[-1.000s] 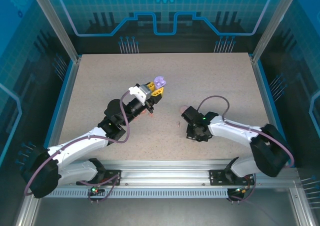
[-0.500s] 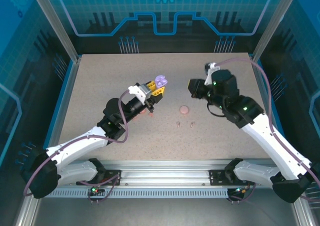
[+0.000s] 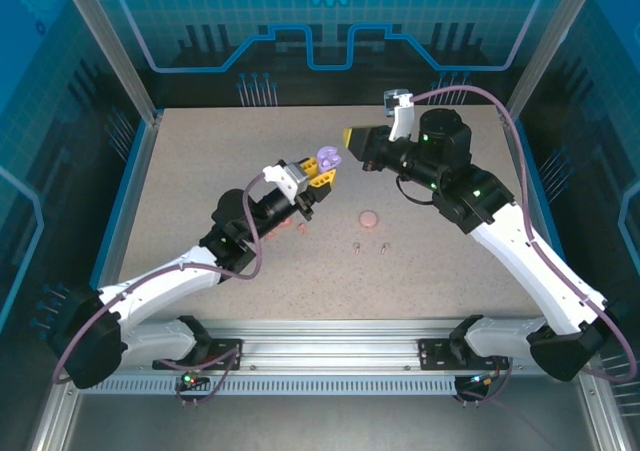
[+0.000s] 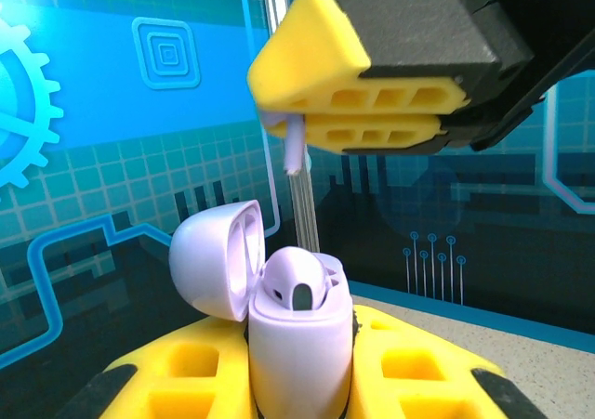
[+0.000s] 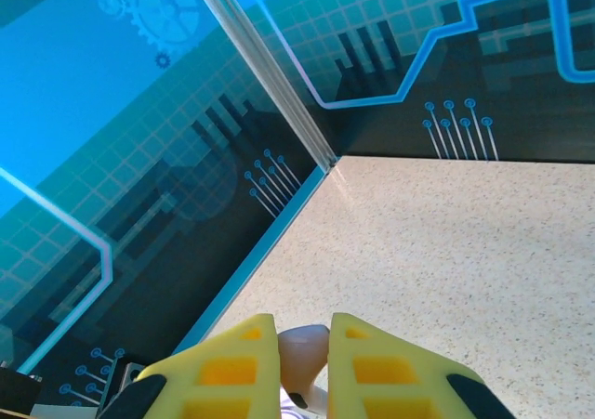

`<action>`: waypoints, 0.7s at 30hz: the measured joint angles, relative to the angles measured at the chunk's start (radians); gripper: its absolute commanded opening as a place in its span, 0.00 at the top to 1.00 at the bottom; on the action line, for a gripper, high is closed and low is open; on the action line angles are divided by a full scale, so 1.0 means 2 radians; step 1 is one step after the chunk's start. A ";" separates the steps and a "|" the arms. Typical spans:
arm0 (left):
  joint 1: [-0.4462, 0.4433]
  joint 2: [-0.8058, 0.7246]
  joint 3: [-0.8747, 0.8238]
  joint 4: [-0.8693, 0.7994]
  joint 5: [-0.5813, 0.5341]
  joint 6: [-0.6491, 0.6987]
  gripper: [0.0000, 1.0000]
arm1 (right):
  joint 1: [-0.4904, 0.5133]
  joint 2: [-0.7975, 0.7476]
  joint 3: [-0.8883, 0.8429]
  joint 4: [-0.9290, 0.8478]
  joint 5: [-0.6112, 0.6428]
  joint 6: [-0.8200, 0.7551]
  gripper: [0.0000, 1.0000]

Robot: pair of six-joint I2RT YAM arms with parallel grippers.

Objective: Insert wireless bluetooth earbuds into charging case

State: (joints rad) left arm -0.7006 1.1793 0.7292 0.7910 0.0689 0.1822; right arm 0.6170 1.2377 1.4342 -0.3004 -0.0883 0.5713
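Left wrist view: the left claw point(image 3: 322, 167) is clamped on the open purple case point(image 4: 297, 340), raised off the tabletop point(image 3: 200, 171); just above it, the right claw point(image 3: 350, 136) pinches a pale earbud point(image 4: 294, 150), stem down.

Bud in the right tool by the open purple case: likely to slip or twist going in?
Probably light and stiff: the earbud hangs straight, stem down, from the right tool. Its smooth body is pinched only near the tips, so it may pivot or slip. The case looks glossy; a skewed stem might skid.
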 measured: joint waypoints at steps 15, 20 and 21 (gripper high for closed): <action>0.000 0.001 0.002 0.000 0.000 0.000 1.00 | 0.022 -0.002 -0.023 0.017 -0.010 0.000 0.88; 0.000 0.003 0.002 0.000 0.000 0.000 1.00 | 0.026 -0.006 -0.038 0.016 -0.010 0.000 0.89; 0.000 0.003 0.002 0.000 0.000 0.000 1.00 | 0.026 -0.007 -0.039 0.016 -0.010 0.000 0.89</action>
State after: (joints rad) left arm -0.7006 1.1862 0.7326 0.7906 0.0681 0.1822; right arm 0.6697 1.2243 1.3556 -0.2676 -0.1085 0.5716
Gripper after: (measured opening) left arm 0.216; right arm 0.115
